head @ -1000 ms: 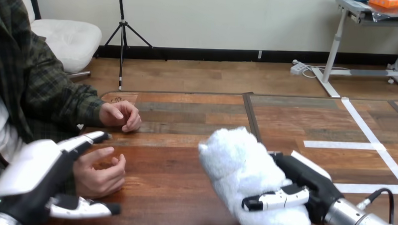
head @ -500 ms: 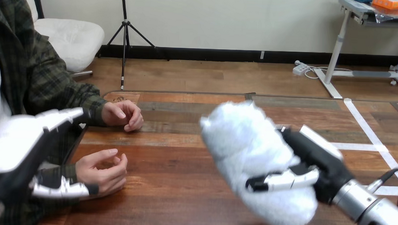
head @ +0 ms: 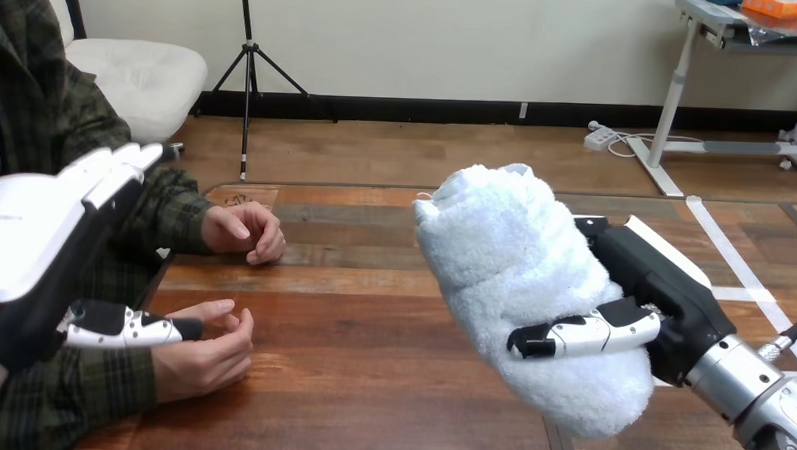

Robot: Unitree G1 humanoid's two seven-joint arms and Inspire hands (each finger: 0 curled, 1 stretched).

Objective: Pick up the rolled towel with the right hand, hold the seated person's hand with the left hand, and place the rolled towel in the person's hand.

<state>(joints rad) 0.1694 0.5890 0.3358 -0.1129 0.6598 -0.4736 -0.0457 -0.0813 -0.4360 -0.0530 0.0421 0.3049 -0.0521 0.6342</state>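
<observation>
At the near edge of the wooden table [head: 369, 384], the robot's right hand [head: 662, 294] grasps the rolled towel [head: 518, 269], a thick white fluffy roll held clear of the tabletop and tilted, its upper end leaning toward the middle of the table. The thumb [head: 581, 336] wraps across the front of the roll while the black palm backs it from the right. On the opposite side, the left hand [head: 29, 242] hangs open, fingers [head: 116, 170] straight and pointing away from the robot, its thumb stretched toward the person's nearer hand [head: 205, 353]; whether the two touch cannot be told. That nearer hand lies on the table with its fingers loosely curled upward, well apart from the towel. Farther back, the person's other hand [head: 244, 230] rests on the wood, loosely closed. White tape lines [head: 738, 267] cross the table's right part behind the towel.
</observation>
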